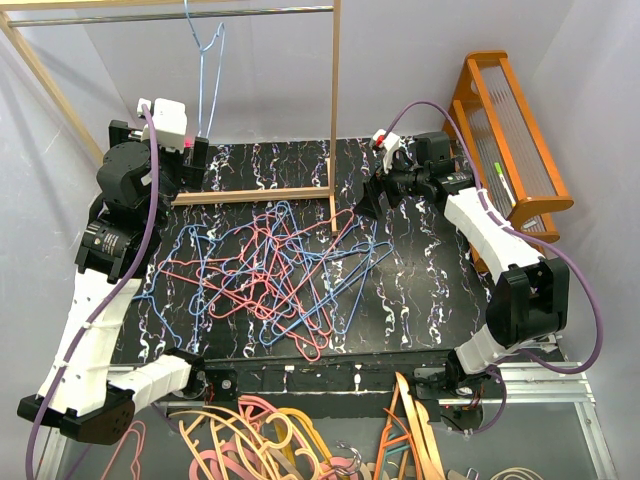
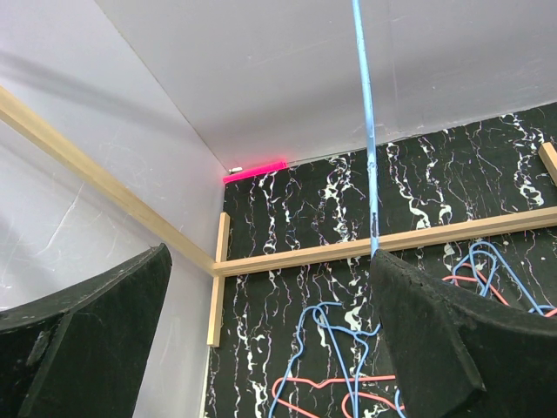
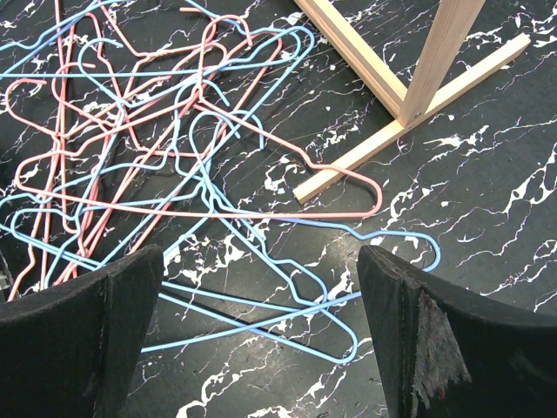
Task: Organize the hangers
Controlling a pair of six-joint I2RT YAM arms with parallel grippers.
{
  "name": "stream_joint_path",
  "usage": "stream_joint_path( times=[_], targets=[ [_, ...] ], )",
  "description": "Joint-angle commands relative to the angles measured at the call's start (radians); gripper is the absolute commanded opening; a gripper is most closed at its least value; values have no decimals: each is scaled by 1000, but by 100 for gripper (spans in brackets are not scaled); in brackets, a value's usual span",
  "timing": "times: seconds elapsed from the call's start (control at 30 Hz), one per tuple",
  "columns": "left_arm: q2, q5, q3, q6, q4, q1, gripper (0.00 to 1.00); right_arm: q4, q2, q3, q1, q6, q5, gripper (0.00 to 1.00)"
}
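A tangle of thin pink-red and light blue wire hangers (image 1: 275, 270) lies on the black marbled mat. One light blue hanger (image 1: 207, 70) hangs from the rack's top rail. My left gripper (image 1: 197, 158) stands open at the back left high above the rack's base. In the left wrist view the hanging blue wire (image 2: 367, 131) runs down just by the right finger (image 2: 444, 340), and nothing sits between the jaws of the left gripper (image 2: 270, 348). My right gripper (image 1: 367, 205) hovers open over the pile's right edge. The right wrist view shows blue hangers (image 3: 287, 287) lying under the open right gripper (image 3: 261, 340).
A wooden clothes rack (image 1: 334, 110) with a metal rail (image 1: 180, 15) stands at the back; its foot (image 3: 396, 131) lies close to the pile. An orange wooden rack (image 1: 510, 140) leans at the right. Thicker orange, pink and cream hangers (image 1: 280, 440) lie below the table's near edge.
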Motion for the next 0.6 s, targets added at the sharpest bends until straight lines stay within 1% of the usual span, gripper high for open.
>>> stream_joint_path(
  times=[0.0,0.57],
  targets=[
    [-13,1,7,-3,6,0,97,27,-10,1,2,-2,-5,98],
    [-13,1,7,-3,6,0,97,27,-10,1,2,-2,-5,98]
  ],
)
